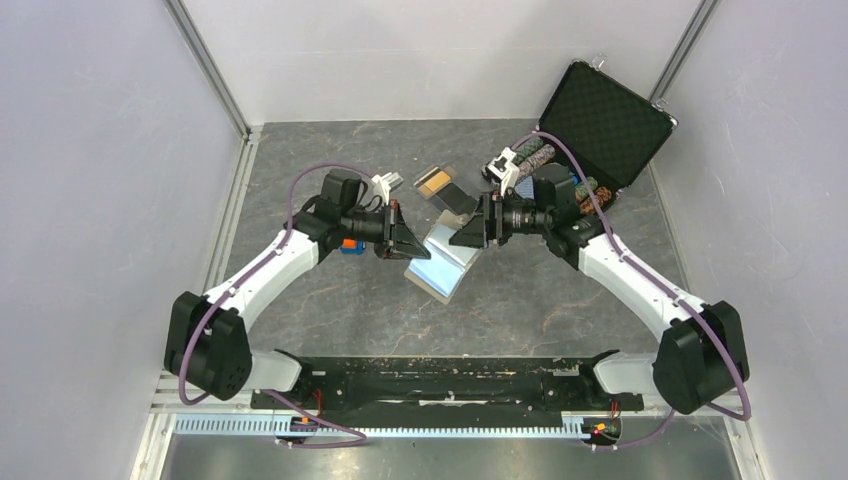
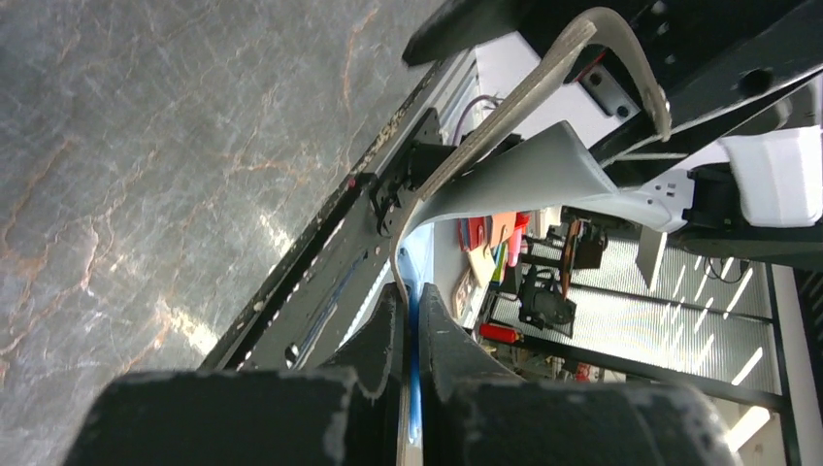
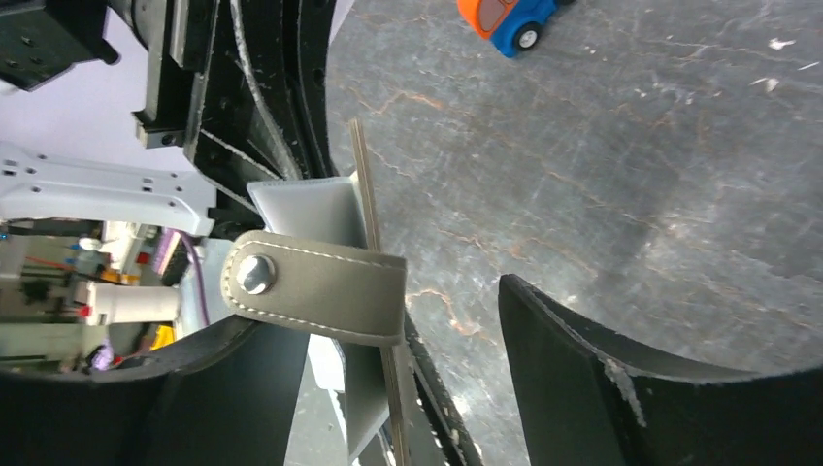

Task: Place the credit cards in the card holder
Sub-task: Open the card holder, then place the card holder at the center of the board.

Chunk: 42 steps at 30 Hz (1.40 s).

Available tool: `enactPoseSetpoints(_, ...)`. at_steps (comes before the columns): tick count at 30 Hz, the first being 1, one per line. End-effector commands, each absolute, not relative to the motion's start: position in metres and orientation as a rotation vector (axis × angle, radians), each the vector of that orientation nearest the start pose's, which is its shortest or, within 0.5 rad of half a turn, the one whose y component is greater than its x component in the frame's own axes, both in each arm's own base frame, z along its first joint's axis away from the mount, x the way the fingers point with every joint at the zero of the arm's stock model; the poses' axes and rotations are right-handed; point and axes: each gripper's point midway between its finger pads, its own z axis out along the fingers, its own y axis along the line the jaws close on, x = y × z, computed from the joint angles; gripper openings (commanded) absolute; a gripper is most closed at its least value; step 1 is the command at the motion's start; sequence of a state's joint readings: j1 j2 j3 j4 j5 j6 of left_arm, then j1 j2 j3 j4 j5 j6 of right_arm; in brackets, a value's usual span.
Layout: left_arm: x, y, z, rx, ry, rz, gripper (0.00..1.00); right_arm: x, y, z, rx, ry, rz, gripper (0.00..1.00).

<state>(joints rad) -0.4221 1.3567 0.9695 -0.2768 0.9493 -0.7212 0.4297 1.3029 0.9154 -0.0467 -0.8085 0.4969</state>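
Hanging open at mid-table, the card holder (image 1: 445, 268) looked light, thin and floppy, its flaps curling, so a stitched edge seemed the firmest place to take hold. The left gripper (image 1: 415, 245) was pinched on its left edge. The right gripper (image 1: 462, 236) stood spread, the snap strap (image 3: 320, 282) beside one finger, ungripped. Beyond lay the credit cards (image 1: 433, 181), probably stiff and slick, flat on the table.

A dark grey table (image 1: 330, 300), veined like marble, carries everything. Toward its far middle lie the credit cards (image 1: 445, 190), one orange-tan and one black, just beside each other. A small orange-and-blue toy car (image 1: 349, 246) sits left of centre. An open black briefcase (image 1: 605, 120) stands at the far right corner.
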Motion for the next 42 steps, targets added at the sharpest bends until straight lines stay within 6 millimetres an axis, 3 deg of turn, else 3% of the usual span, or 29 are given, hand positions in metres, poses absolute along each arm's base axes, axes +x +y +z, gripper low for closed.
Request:
enactPoseSetpoints(1,0.209,-0.271,0.23,0.397,2.404,-1.656,0.02,0.267,0.263,0.219,-0.621,2.115,1.201,0.74)
enactPoseSetpoints(8,0.189,-0.265,0.234,0.497,2.447,-1.682,0.02,0.261,0.266,0.21,-0.782,2.15,1.167,0.75)
enactPoseSetpoints(11,0.185,-0.264,0.235,0.511,2.447,-1.694,0.02,0.245,0.277,0.206,-0.858,2.141,1.25,0.62)
enactPoseSetpoints(18,0.18,-0.263,0.233,0.525,2.456,-1.698,0.02,0.222,0.292,0.22,-0.926,2.015,1.437,0.34)
enactPoseSetpoints(23,0.182,-0.262,0.23,0.529,2.461,-1.673,0.02,0.213,0.295,0.227,-0.963,1.951,1.514,0.01)
enactPoseSetpoints(26,0.184,-0.26,0.228,0.532,2.466,-1.631,0.03,0.212,0.294,0.226,-0.962,1.953,1.512,0.0)
enactPoseSetpoints(28,0.187,-0.259,0.228,0.527,2.464,-1.595,0.11,0.214,0.293,0.222,-0.941,1.973,1.493,0.0)
enactPoseSetpoints(30,0.192,-0.256,0.227,0.518,2.465,-1.518,0.3,0.217,0.292,0.219,-0.919,1.99,1.467,0.0)
enactPoseSetpoints(35,0.229,-0.23,0.238,0.374,2.398,-1.102,0.75,0.228,0.287,0.203,-0.794,2.074,1.375,0.0)
enactPoseSetpoints(38,0.243,-0.216,0.257,0.309,2.299,-0.968,0.89,0.234,0.281,0.19,-0.665,2.119,1.326,0.0)
enactPoseSetpoints(42,0.248,-0.21,0.278,0.283,2.194,-0.933,0.97,0.241,0.27,0.171,-0.434,2.146,1.279,0.0)
